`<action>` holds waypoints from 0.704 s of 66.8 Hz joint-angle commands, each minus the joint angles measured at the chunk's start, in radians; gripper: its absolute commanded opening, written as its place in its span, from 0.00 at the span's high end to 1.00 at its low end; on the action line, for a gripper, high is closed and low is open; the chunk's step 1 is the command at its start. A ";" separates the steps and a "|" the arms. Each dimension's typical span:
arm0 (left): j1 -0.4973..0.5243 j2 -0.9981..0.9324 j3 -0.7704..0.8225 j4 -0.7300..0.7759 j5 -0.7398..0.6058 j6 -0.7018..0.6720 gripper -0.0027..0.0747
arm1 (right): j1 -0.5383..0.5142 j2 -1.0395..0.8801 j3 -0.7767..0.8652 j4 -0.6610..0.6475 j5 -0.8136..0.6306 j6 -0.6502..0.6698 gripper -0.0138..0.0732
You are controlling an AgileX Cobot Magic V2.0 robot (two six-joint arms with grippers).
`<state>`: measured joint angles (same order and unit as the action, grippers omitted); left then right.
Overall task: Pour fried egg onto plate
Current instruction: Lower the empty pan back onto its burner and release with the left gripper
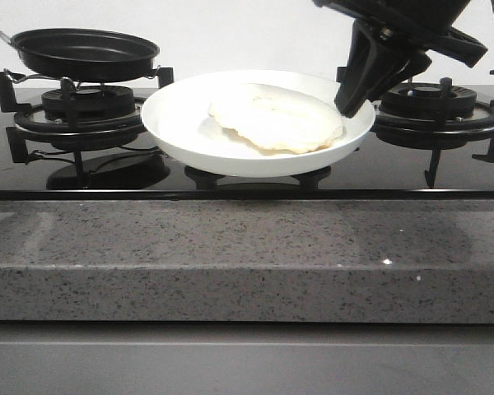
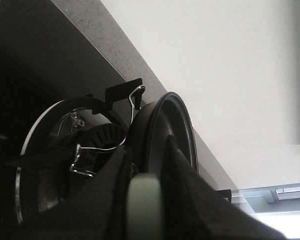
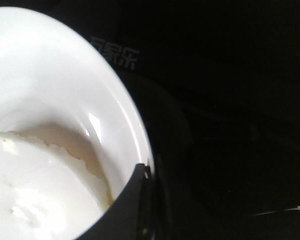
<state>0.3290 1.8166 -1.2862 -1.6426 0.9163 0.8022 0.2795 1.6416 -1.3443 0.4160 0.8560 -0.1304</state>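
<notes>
The white plate (image 1: 181, 123) is held over the middle of the black stove. The fried egg (image 1: 276, 119) lies on it as a pale, irregular slab; no yolk shows. My right gripper (image 1: 350, 103) is shut on the plate's right rim. In the right wrist view one finger (image 3: 132, 205) lies over the rim (image 3: 117, 100), next to the egg (image 3: 35, 190). The black frying pan (image 1: 86, 53) hangs above the left burner. My left gripper (image 2: 146, 175) is shut on its pale green handle (image 2: 145, 210). The pan (image 2: 165, 130) shows at a slant there.
The left burner grate (image 1: 82, 115) sits under the pan. The right burner grate (image 1: 436, 111) is behind my right arm. The grey speckled counter (image 1: 247, 255) runs along the front. A white wall stands behind the stove.
</notes>
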 commanded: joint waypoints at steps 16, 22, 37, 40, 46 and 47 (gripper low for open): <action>0.007 -0.028 -0.031 -0.094 -0.017 -0.007 0.86 | -0.001 -0.036 -0.024 0.023 -0.034 -0.008 0.92; 0.007 -0.028 -0.031 -0.092 -0.034 -0.007 0.69 | -0.001 -0.036 -0.024 0.023 -0.034 -0.008 0.92; 0.019 -0.028 -0.031 -0.060 -0.030 0.000 0.25 | -0.001 -0.036 -0.024 0.023 -0.034 -0.008 0.92; 0.028 -0.028 -0.031 -0.051 -0.014 0.000 0.23 | -0.001 -0.036 -0.024 0.023 -0.034 -0.008 0.92; 0.054 -0.034 -0.031 -0.032 0.011 0.000 0.23 | -0.001 -0.036 -0.024 0.023 -0.034 -0.008 0.92; 0.058 -0.034 -0.031 -0.023 0.012 0.000 0.23 | -0.001 -0.036 -0.024 0.023 -0.034 -0.008 0.92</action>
<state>0.3632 1.8396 -1.2862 -1.6372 0.8697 0.7980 0.2795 1.6416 -1.3443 0.4160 0.8560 -0.1304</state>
